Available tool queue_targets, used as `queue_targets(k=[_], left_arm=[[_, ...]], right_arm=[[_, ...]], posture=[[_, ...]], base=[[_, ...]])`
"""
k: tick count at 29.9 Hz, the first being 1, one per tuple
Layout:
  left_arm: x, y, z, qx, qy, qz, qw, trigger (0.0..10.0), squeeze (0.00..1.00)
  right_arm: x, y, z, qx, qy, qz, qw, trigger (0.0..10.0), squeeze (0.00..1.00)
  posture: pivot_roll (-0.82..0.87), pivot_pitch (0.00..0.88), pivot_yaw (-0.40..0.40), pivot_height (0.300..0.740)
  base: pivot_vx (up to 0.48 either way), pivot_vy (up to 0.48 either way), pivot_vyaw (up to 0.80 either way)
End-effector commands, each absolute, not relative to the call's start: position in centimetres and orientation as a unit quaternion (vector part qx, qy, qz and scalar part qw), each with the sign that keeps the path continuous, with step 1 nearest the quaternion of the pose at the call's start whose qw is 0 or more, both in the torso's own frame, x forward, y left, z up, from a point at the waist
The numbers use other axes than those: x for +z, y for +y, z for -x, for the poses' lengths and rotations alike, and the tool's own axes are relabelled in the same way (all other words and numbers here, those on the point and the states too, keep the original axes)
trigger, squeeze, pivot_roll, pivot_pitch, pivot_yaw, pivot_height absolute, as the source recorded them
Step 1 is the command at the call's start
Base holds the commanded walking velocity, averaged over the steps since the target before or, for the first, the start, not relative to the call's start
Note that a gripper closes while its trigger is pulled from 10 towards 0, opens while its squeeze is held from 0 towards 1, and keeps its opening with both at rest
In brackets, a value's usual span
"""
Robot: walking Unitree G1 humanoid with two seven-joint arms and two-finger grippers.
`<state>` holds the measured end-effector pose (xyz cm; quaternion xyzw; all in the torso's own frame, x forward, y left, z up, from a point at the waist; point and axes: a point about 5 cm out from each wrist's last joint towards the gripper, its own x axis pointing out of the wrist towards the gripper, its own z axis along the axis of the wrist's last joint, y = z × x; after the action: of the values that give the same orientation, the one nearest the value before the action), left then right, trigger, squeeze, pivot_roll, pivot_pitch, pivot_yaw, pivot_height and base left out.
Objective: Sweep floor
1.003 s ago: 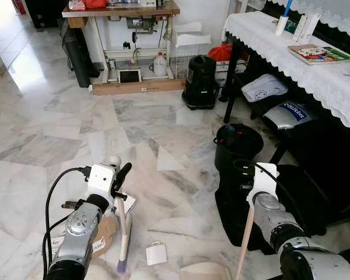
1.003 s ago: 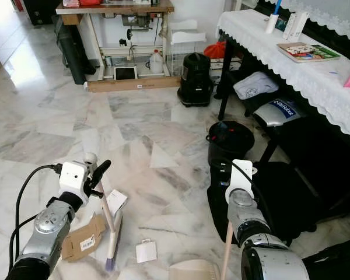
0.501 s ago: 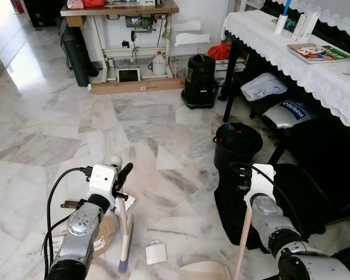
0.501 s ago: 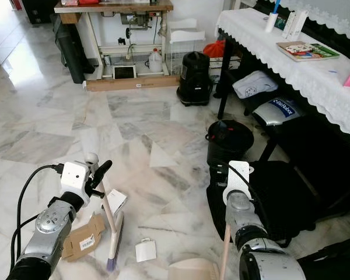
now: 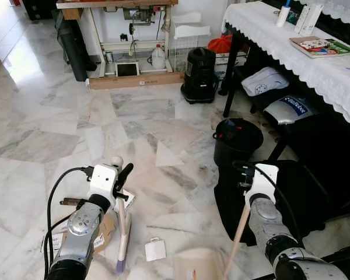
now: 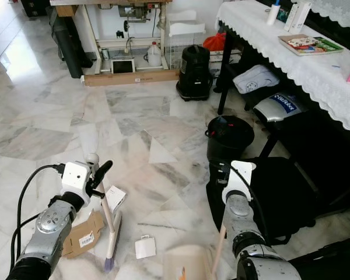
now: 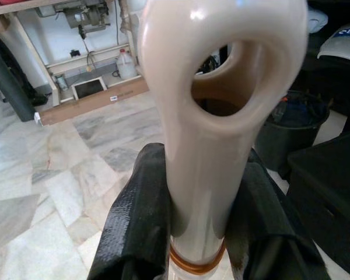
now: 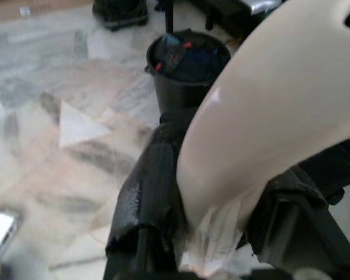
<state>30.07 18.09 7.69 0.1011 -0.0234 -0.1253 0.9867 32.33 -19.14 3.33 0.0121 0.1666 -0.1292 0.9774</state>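
My left gripper point(image 5: 121, 186) is shut on the cream handle of a broom point(image 5: 122, 233); its purple bristles point(image 5: 121, 266) rest on the marble floor. In the left wrist view both black fingers point(image 7: 137, 224) clamp the handle's looped end point(image 7: 213, 111). My right gripper point(image 5: 248, 197) is shut on the pale handle point(image 8: 251, 122) of a dustpan point(image 5: 197, 263), which looks blurred near the bottom edge. A white scrap of paper point(image 5: 155, 249) lies between bristles and dustpan. A cardboard piece point(image 5: 106, 230) and a white card point(image 5: 129, 202) lie beside the broom.
A black bin point(image 5: 238, 139) stands just ahead of my right arm, with a black bag point(image 5: 297, 189) beside it. On the right is a table with a white lace cloth point(image 5: 315, 67). Farther off stand a black canister point(image 5: 199, 76) and a sewing table point(image 5: 116, 23). Open marble floor stretches ahead and left.
The dustpan and its handle have swung left, closer to the white scrap, and now look blurred. The camera has tipped slightly. The broom has barely moved.
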Motion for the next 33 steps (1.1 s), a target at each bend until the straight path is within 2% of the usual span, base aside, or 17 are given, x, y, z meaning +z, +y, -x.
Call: queue_targets(k=[1,6,22,33], left_arm=[[8.9,18.1,-30.3,-0.127,-0.055,-0.112,0.984,10.0,0.0],[8.9,18.0,-30.3,-0.127,-0.055,-0.112,0.984,10.0,0.0],[9.2,18.2,-30.5,-0.122,-0.06,-0.115,0.984,10.0,0.0],[9.5,18.4,-30.9,-0.12,-0.062,-0.118,0.984,10.0,0.0]], right_arm=[[4.1,-19.2,-32.7,-0.133,0.14,-0.023,0.981,10.0,0.0],[4.4,-19.3,-32.8,-0.137,0.124,-0.026,0.982,10.0,0.0],[2.6,-19.1,-31.5,-0.138,0.155,-0.009,0.978,10.0,0.0],[3.1,-19.1,-31.8,-0.141,0.141,0.001,0.98,10.0,0.0]], posture=[[0.06,0.0,-0.011,0.74],[0.06,0.0,-0.014,0.74],[0.08,0.0,-0.017,0.74],[0.07,0.015,-0.019,0.74]], base=[[0.0,0.0,0.0],[0.0,0.0,0.0],[0.0,0.0,0.0],[0.0,0.0,0.0]])
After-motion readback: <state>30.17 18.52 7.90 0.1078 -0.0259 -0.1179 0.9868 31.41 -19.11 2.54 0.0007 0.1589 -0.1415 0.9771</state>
